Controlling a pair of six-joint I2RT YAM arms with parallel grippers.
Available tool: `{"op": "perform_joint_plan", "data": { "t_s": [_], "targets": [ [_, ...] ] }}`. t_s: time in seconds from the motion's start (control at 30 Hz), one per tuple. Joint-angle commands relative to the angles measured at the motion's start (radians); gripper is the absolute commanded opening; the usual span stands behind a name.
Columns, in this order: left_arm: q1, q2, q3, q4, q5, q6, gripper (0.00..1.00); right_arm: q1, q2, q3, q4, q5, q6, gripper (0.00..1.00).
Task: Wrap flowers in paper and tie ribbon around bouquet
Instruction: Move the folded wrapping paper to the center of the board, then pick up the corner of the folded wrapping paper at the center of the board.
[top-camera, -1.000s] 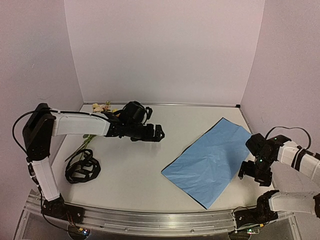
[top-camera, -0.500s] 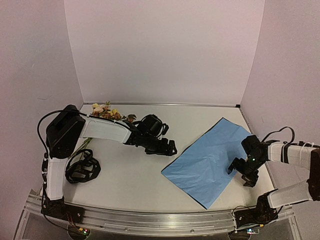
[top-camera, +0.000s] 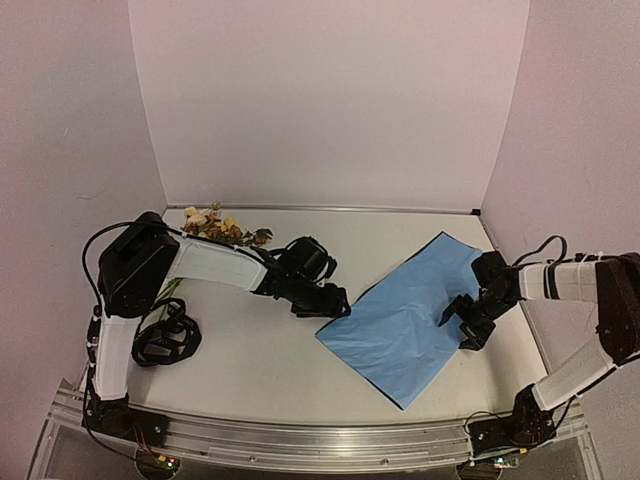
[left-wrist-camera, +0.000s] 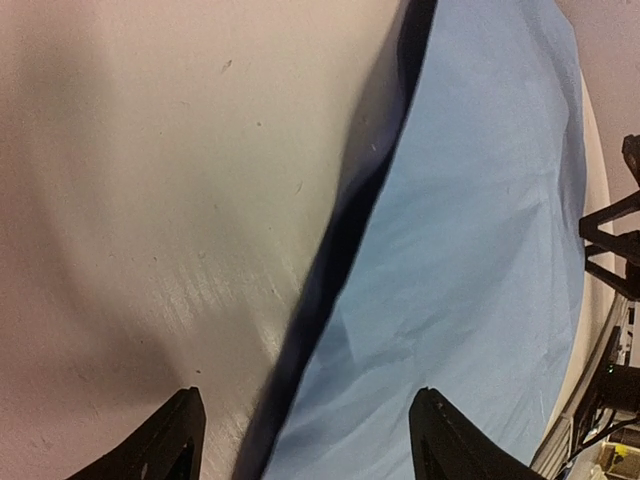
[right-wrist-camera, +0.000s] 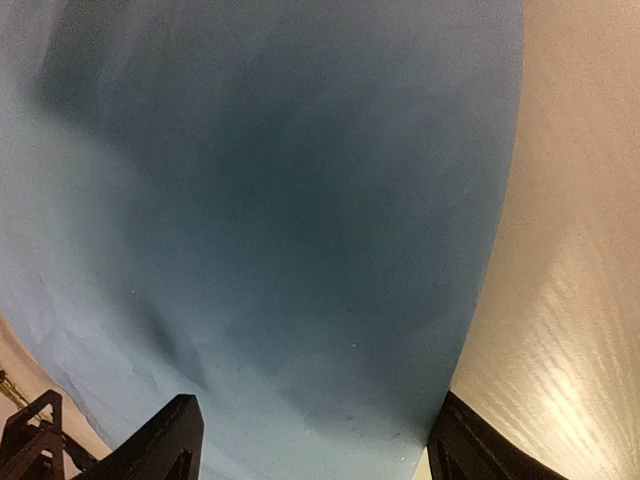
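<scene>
Top external view gives you the paper (top-camera: 405, 320) lying flat and slantwise on the right half of the surface (top-camera: 250, 370), with one corner toward the back wall and the opposite corner toward the near rail. Your left hand (top-camera: 338, 304) sits low at the sheet's left edge. Your right hand (top-camera: 460, 326) is over its right edge, so the two face each other across the sheet.

From the left wrist you see that hand (left-wrist-camera: 310, 440) spread wide: one finger is over bare surface and the other over the paper (left-wrist-camera: 470, 250). The sheet's edge runs between them, with a dark shadow under it where it lifts slightly. It has hold of nothing.

From the right wrist you see that hand (right-wrist-camera: 315, 440) also spread wide and gripping nothing. The paper (right-wrist-camera: 280, 200) fills most of the view, and its edge curves down toward the right finger. You cannot tell whether either hand's tips touch the sheet.

The flowers (top-camera: 215, 225) lie at the back left, blooms near the wall and thin stems running toward you behind the left arm. The ribbon (top-camera: 165, 335) is a loose black heap near the stem ends. Both are well apart from the paper
</scene>
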Motion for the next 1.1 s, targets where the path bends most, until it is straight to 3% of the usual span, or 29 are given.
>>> {"op": "perform_joint_plan", "data": {
  "t_s": [0.0, 0.3, 0.5, 0.77, 1.07],
  "targets": [
    [-0.001, -0.003, 0.026, -0.034, -0.029, -0.022, 0.69, 0.022, 0.092, 0.021, 0.012, -0.082, -0.001, 0.69],
    [0.002, -0.096, -0.028, -0.132, -0.182, -0.056, 0.64, 0.08, 0.196, 0.163, -0.117, -0.109, -0.1, 0.37],
    [0.045, -0.228, -0.146, -0.183, -0.257, -0.165, 0.7, 0.145, 0.252, 0.24, -0.169, -0.103, -0.132, 0.22],
    [0.11, -0.432, -0.345, -0.151, -0.135, -0.22, 0.74, 0.219, 0.334, 0.312, -0.173, -0.091, -0.102, 0.19],
    [0.162, -0.395, -0.394, -0.058, -0.064, -0.297, 0.73, 0.235, 0.371, 0.34, -0.174, -0.087, -0.1, 0.19]
  ]
}}
